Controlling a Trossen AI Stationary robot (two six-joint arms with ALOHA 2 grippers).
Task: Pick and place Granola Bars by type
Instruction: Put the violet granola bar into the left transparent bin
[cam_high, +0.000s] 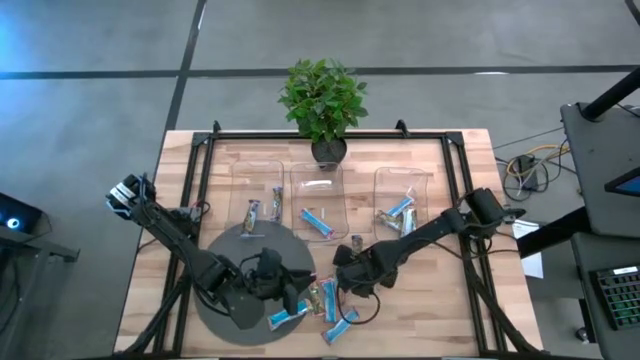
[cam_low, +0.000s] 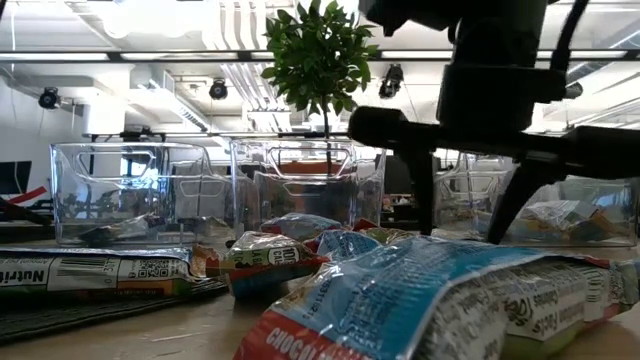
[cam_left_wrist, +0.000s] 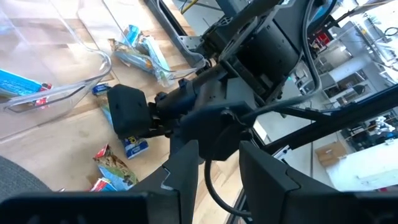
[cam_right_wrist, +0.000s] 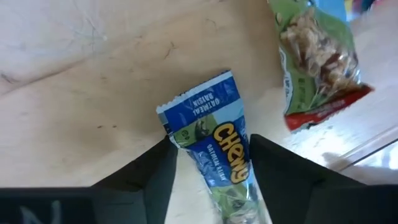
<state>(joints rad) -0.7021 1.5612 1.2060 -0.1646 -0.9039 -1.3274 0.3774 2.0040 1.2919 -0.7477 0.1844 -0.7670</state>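
Down at the table's centre-front, the right gripper (cam_right_wrist: 211, 171) straddles a blue Chewy bar (cam_right_wrist: 212, 149), fingers (cam_right_wrist: 155, 174) spread either side, not yet clamped. Only its wrist view shows this, with a green bar (cam_right_wrist: 317, 68) at two o'clock. From above, the left gripper (cam_high: 290, 295) sits at eight o'clock over a grey mat (cam_high: 225, 255); its grip cannot be told. Loose bars (cam_high: 335, 310) lie between. Trays (cam_high: 318, 200) and a plant (cam_high: 322, 100) stand at twelve on the wooden table (cam_high: 440, 300).

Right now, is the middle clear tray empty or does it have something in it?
Not empty: the middle tray holds one blue-and-white granola bar, lying flat near its front end. The rest of it looks bare.
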